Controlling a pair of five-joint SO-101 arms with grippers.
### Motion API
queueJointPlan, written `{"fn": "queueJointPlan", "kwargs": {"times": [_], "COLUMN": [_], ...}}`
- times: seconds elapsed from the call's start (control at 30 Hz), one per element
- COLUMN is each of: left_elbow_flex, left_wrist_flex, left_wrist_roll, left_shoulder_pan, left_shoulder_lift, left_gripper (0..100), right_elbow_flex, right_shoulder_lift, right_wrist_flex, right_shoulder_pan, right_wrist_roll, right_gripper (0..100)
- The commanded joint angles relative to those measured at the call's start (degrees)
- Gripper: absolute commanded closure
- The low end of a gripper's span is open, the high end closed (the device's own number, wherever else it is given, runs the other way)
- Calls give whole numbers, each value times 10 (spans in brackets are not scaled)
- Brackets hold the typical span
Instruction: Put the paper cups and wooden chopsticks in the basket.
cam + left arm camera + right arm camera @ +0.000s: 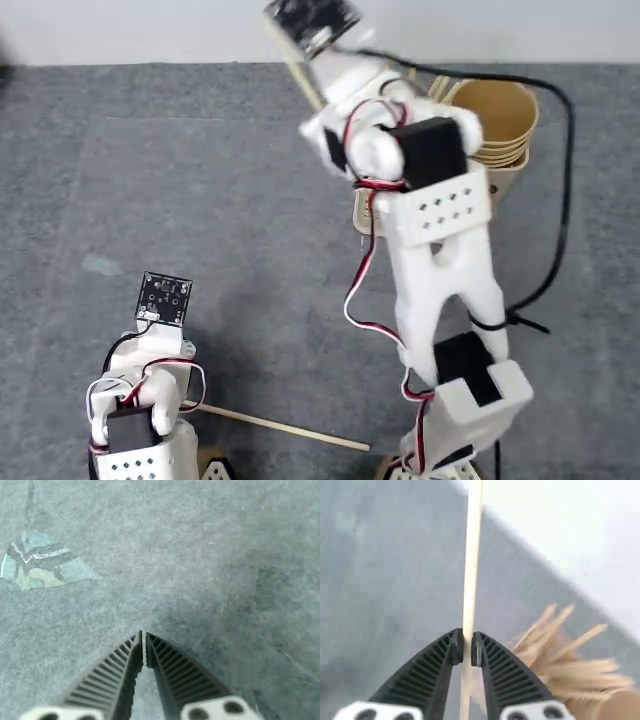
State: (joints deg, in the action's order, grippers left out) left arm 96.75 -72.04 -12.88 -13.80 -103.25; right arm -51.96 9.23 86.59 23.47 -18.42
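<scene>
Chopstick (471, 555), wooden, pale and straight: we see it clamped between the two black ribbed jaws of the right gripper (467, 647), which are closed on its shaft, with most of its length running on beyond the fingertips. In the high view we place it to the left of the stack of paper cups (497, 115), near the far edge of the grey mat (200, 200) where the white surface begins.

Just beside the cups, on their left rim, we note a bundle of further chopsticks (565, 665). It shows as a blurred tan fan in the right wrist view, close to the held stick but apart from it.

A second, loose chopstick (280, 428) lies flat on the mat well apart from the cups, at the near edge between the two arm bases.

The left gripper (143, 642) hangs over bare mat, farther still from the cups at the near left. Its jaws are closed with the tips meeting and nothing between them. A scrap of clear film (42, 565) lies on the mat ahead of it.
</scene>
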Motion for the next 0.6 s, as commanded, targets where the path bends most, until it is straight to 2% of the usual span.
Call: {"fn": "queueJointPlan", "kwargs": {"times": [0.0,0.23,0.57], "left_elbow_flex": [-4,-4,-4], "left_wrist_flex": [-4,-4,-4], "left_wrist_roll": [4,4,4], "left_shoulder_pan": [0,0,0], "left_shoulder_lift": [-9,-9,-9], "left_gripper": [985,985,985], "right_elbow_flex": [-30,-24,4], "right_shoulder_lift": [-44,-36,-8], "right_wrist_flex": [-94,-206,-249], "right_shoulder_pan": [-24,-93,-135], "right_wrist_roll": [43,120,124], "right_gripper": [991,990,990]}}
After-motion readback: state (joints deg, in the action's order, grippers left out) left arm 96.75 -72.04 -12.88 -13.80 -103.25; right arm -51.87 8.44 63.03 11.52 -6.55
